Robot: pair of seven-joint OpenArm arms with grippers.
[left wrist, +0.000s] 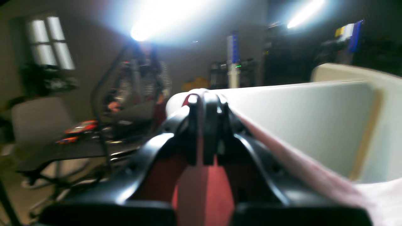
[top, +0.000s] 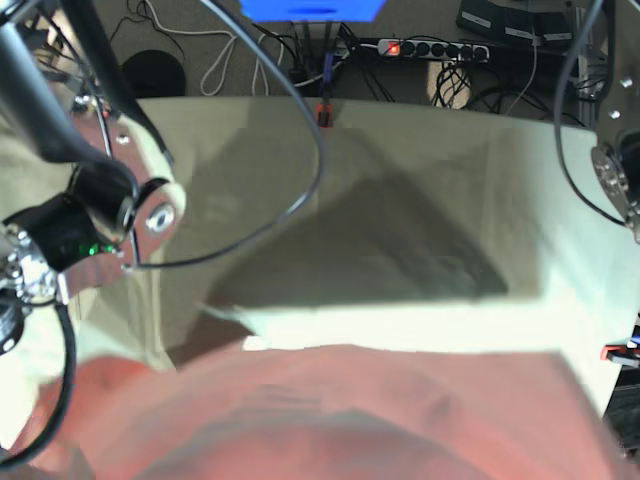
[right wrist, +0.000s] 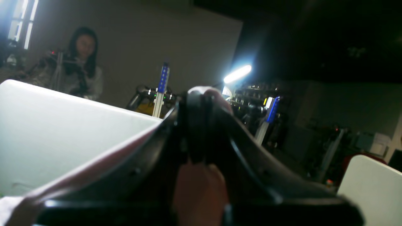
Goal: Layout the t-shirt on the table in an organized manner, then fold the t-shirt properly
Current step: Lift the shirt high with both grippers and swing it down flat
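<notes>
The pale pink t-shirt (top: pixel 330 410) is held up off the table (top: pixel 420 150) and fills the bottom of the base view, blurred, casting a broad shadow on the grey-green cloth. In the left wrist view my left gripper (left wrist: pixel 207 102) is shut on a pink fold of the t-shirt (left wrist: pixel 307 169), whose taut edge runs off to the lower right. My right gripper (right wrist: pixel 199 94) is likewise shut on the t-shirt (right wrist: pixel 94 160), with its edge stretching to the lower left. The fingertips are hidden in the base view; only the arms show at its sides.
A red-and-black clamp (top: pixel 323 108) grips the table's far edge and another (top: pixel 620 352) sits at the right edge. Cables and a power strip (top: pixel 440 47) lie on the floor behind. A person (right wrist: pixel 83 62) sits beyond the table, near bright lamps (right wrist: pixel 237 73).
</notes>
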